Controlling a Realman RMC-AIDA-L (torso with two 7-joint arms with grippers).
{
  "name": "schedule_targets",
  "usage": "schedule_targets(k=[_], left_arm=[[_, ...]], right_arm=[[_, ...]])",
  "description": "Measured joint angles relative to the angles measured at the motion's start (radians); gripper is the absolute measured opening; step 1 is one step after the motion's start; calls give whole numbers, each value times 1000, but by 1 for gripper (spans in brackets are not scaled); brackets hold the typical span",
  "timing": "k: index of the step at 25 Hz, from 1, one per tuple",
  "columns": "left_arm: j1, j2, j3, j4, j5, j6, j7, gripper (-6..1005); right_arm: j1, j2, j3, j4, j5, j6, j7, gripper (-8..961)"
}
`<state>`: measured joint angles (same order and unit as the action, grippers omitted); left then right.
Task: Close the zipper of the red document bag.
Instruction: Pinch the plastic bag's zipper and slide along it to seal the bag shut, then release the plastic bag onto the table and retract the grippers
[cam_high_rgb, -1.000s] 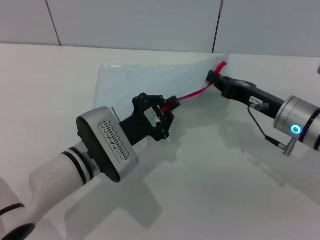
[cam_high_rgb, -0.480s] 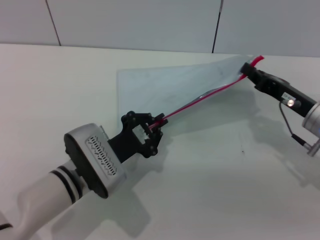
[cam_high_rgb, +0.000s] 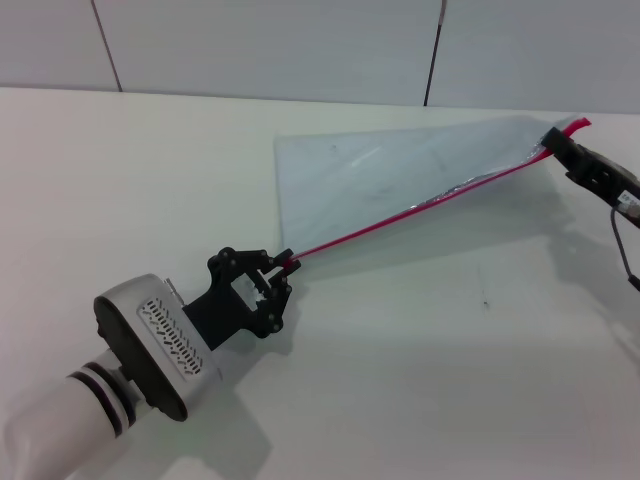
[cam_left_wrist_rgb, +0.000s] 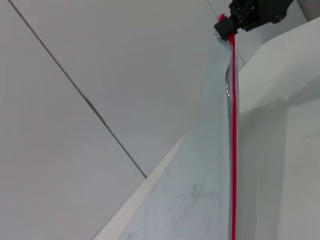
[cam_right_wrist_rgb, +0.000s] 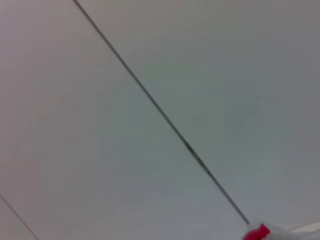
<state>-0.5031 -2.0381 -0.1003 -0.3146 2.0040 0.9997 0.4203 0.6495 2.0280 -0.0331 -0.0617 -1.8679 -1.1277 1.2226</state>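
Head view: one red document bag (cam_high_rgb: 400, 175), two hands gripping.

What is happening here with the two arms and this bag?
The two arms stretch the bag between them to close its zipper. The left hand pinches the near end of the red zipper edge, low by the table. The right hand grips the far end at the raised corner. The red edge runs taut and straight from one hand to the other. The slider cannot be made out, so how far it is closed is unclear.
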Motion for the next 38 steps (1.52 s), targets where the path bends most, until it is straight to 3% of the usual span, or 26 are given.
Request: schedule_targets(k=[8, 12, 18, 23, 29, 32, 38], left_arm=[[-1, 1, 2, 0, 0, 1, 6, 87], [7, 0, -7, 0, -19, 120, 1, 96], [8, 1, -7, -5, -128, 198, -34, 223], [8, 4, -8, 4, -142, 243, -90, 337], [9, 3, -9, 14, -191, 297, -142, 510], [13, 4, -9, 23, -209, 329, -176, 511], [19, 5, -9, 54, -267, 382, -274, 511]], right_arm=[[-5, 0, 19, -10, 0, 14, 1, 15], [-15, -2, 42, -22, 2, 22, 2, 15], [-10, -2, 52, -25, 2, 77, 5, 15], [-9, -2, 56, -25, 2, 74, 5, 15], [-14, 0, 79, -31, 1, 65, -7, 309], [-25, 1, 98, -33, 1, 12, -39, 433], [-62, 6, 141, 0, 1, -179, -233, 562]])
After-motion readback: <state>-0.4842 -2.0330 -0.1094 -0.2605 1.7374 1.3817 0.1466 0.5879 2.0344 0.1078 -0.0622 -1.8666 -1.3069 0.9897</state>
